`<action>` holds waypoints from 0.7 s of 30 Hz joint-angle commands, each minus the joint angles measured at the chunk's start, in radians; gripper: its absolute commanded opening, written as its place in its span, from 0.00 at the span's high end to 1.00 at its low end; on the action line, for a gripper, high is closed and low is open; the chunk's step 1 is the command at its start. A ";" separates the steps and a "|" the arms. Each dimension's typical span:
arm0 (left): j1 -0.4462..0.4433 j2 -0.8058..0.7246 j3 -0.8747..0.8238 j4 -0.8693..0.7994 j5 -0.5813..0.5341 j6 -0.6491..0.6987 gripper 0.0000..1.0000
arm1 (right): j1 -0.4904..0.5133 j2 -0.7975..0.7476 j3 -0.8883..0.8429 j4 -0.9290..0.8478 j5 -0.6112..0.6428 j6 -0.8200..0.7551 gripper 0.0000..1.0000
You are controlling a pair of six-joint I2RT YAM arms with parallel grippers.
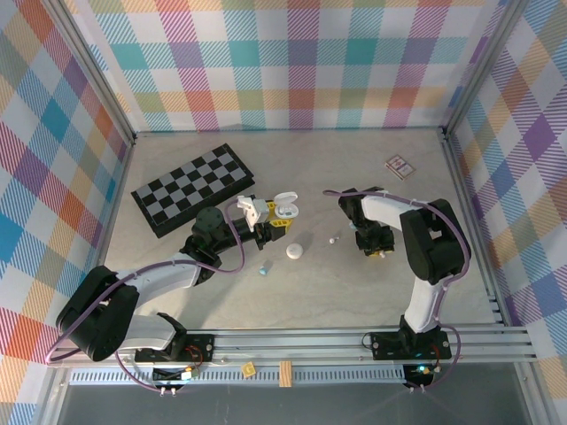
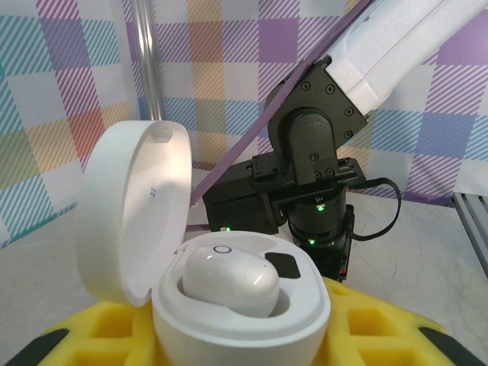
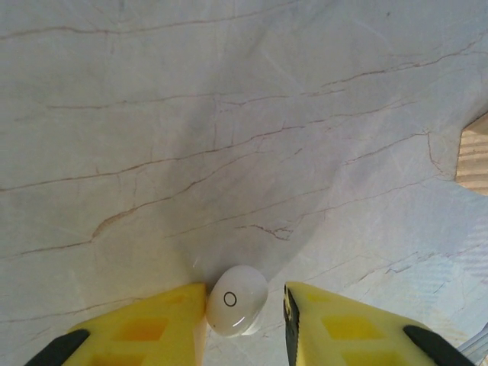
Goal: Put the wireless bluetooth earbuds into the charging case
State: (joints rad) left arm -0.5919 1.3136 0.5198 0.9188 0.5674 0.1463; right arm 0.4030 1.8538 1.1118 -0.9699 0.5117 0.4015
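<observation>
Because the loose earbud is a tiny, glossy, rounded shell of hard plastic, it should weigh next to nothing. It is likely to squirt out from between flat pads if pinched off-centre. The safest hold looks to be low across its widest part, both pads square to its sides, with gentle force only.

It lies on the counter, right of the middle, under the right arm's wrist. The right fingers stand narrowly apart with the bud between them. The pad on the left of the wrist view is at or against the bud's side, while a slim gap shows at the other pad. I judge it bracketed, not clamped.

The charging case is further left, near the middle of the counter, held by the left fingers, which are closed on its lower half. Its lid stands hinged open and tilted back. A seated earbud already fills one socket, and a dark empty socket lies beside it. The case is stiff and smooth too, so it could twist in the grip if the bud is pushed in hard; a light, straight drop should do.

Between the arms on the counter lie a closed white case and a small pale blue piece.
</observation>
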 commanded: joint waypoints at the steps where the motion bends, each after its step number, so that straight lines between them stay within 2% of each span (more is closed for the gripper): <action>1: 0.006 0.010 0.017 0.038 0.031 -0.010 0.66 | -0.003 0.031 0.006 -0.010 0.014 -0.016 0.69; 7: 0.006 0.012 0.017 0.041 0.034 -0.013 0.66 | -0.003 0.002 0.000 0.011 -0.015 -0.030 0.74; 13: 0.006 0.013 0.015 0.046 0.034 -0.013 0.66 | -0.001 -0.122 -0.036 0.069 -0.109 -0.050 0.74; 16: 0.006 0.014 0.020 0.035 0.038 -0.012 0.66 | -0.002 -0.198 -0.052 0.096 -0.190 -0.067 0.74; 21: 0.004 0.025 0.029 0.021 0.043 -0.003 0.66 | -0.002 -0.329 -0.064 0.126 -0.401 -0.089 0.74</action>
State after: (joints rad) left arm -0.5922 1.3262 0.5209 0.9184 0.5858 0.1459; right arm 0.4053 1.5875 1.0580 -0.8700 0.2699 0.3378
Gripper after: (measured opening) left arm 0.360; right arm 0.262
